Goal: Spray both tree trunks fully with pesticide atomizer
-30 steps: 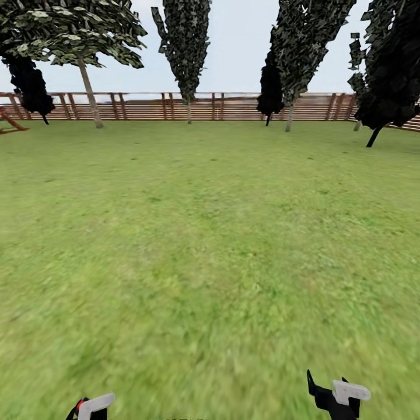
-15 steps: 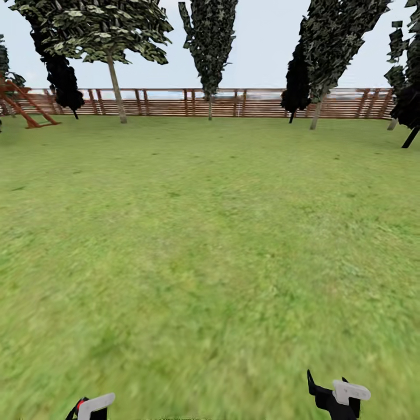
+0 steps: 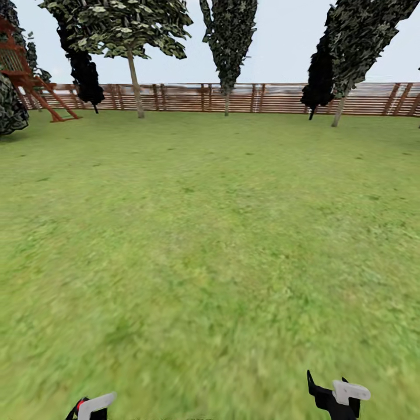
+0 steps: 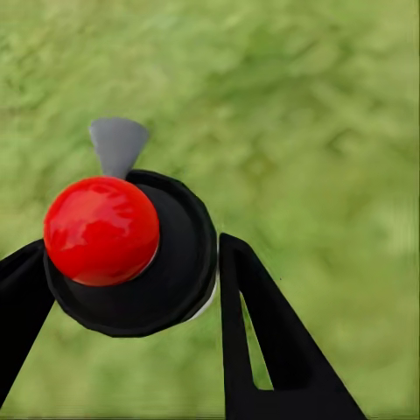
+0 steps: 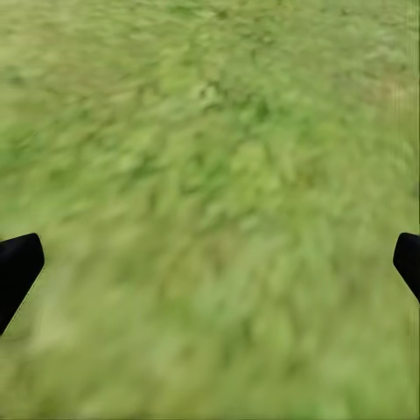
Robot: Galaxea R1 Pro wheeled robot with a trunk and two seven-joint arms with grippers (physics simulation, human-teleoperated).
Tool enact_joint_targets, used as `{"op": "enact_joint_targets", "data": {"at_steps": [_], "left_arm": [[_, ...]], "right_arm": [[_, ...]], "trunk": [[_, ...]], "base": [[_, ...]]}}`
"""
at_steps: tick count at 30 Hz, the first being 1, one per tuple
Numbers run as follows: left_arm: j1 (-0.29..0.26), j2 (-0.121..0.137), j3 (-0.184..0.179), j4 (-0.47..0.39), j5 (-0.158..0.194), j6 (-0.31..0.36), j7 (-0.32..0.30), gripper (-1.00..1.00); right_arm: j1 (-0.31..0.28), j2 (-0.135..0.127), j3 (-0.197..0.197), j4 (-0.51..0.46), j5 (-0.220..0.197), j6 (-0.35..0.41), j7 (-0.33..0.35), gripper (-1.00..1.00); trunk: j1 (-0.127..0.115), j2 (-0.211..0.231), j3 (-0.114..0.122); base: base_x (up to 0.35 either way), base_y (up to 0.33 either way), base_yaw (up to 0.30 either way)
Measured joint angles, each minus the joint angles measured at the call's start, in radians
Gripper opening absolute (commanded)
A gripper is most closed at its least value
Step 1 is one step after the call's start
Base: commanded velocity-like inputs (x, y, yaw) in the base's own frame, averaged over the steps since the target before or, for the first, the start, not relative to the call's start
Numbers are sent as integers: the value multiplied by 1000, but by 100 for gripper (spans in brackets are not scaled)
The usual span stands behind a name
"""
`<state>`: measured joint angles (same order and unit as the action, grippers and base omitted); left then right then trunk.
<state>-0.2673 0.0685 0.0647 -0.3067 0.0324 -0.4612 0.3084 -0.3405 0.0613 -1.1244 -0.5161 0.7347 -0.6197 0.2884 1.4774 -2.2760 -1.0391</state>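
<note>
Carrying the atomizer (image 4: 122,249), red cap up, clamped in the left gripper (image 4: 131,289), the robot faces open lawn (image 3: 210,233); right gripper (image 5: 210,262) jaws stand wide apart. Best steer toward a pale-trunked tree (image 3: 135,87) by the fence (image 3: 280,98), nozzle level.

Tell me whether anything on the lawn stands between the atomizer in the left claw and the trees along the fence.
Nothing visible does. The left claw holds the atomizer by its red-capped top, and in the head view open lawn runs unbroken to the trees at the fence. The red wooden frame stands off to the left.
</note>
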Motion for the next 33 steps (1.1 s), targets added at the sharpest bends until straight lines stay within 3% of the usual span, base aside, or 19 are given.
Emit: {"op": "enact_joint_targets", "data": {"at_steps": [33], "left_arm": [[0,0,1,0,0,1,0,-100]], "right_arm": [[0,1,0,0,0,0,1,100]], "trunk": [[0,0,-45]], "base": [[0,0,160]]}}
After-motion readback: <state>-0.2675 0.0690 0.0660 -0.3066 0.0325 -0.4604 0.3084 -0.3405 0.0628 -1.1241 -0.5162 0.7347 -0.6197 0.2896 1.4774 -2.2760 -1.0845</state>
